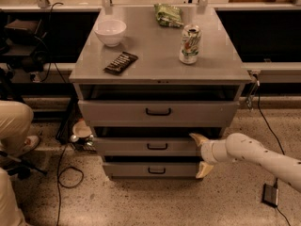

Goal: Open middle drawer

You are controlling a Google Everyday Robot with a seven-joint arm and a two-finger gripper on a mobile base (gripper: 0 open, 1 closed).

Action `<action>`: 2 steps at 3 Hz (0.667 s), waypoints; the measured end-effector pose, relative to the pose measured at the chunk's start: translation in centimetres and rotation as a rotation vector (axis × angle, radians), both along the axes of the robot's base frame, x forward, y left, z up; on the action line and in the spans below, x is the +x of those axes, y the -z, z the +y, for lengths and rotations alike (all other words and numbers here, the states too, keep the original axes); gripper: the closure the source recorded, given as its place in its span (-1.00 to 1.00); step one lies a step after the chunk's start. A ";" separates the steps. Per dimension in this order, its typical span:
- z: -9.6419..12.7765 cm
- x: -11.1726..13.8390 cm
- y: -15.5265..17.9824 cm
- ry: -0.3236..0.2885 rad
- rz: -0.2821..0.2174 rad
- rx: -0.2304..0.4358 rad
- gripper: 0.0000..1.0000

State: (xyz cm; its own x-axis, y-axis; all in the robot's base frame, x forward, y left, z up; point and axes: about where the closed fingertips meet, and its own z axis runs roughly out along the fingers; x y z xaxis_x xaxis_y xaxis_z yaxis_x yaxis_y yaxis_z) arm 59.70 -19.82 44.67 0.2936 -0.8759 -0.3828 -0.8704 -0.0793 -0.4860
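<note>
The grey cabinet has three drawers. The middle drawer (141,146) has a low flat front and a small black bar handle (157,147); it stands shut, flush with the top drawer (157,112). My gripper (201,154) is at the right end of the middle drawer's front. Its two pale fingers are spread apart, one fingertip (196,138) at the front's top edge and one below it by the bottom drawer (150,170). My white arm (261,157) comes in from the right.
On the cabinet top (155,55) stand a white bowl (110,31), a dark snack bar (120,63), a soda can (190,44) and a green bag (168,14). A person's legs (11,126) are at the left. Cables (66,173) lie on the floor.
</note>
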 end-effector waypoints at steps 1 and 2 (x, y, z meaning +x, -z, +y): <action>0.5 2.0 0.9 -0.024 -0.062 -0.011 -1.00; 1.1 3.8 2.2 -0.011 -0.071 -0.017 -1.00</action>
